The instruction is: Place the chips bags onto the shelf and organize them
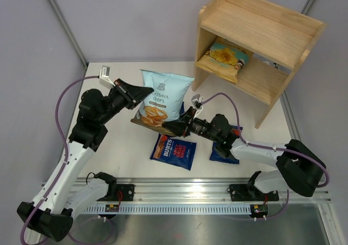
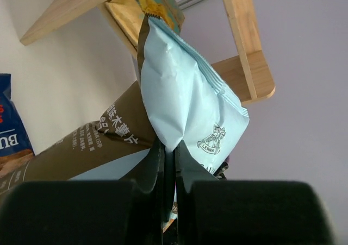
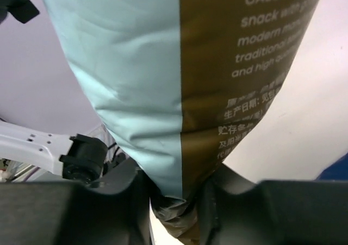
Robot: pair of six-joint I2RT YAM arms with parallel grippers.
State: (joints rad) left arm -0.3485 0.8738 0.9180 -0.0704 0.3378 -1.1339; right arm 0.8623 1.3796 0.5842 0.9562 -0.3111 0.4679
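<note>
The light blue Cassava Chips bag (image 1: 161, 97) is held above the table between both arms. My left gripper (image 1: 142, 93) is shut on its upper left edge; in the left wrist view the bag (image 2: 185, 93) sits pinched between the fingers. My right gripper (image 1: 169, 126) is shut on the bag's lower edge, seen close in the right wrist view (image 3: 163, 93). A dark blue Burts bag (image 1: 173, 151) lies flat near the front. Another dark blue bag (image 1: 224, 154) lies partly under my right arm. The tan-yellow bag (image 1: 228, 57) lies on the lower tier of the wooden shelf (image 1: 261, 25).
The shelf stands at the back right of the white table (image 1: 119, 147); its top tier holds nothing. A metal rail (image 1: 179, 193) runs along the table's front edge. Grey walls enclose the back and left.
</note>
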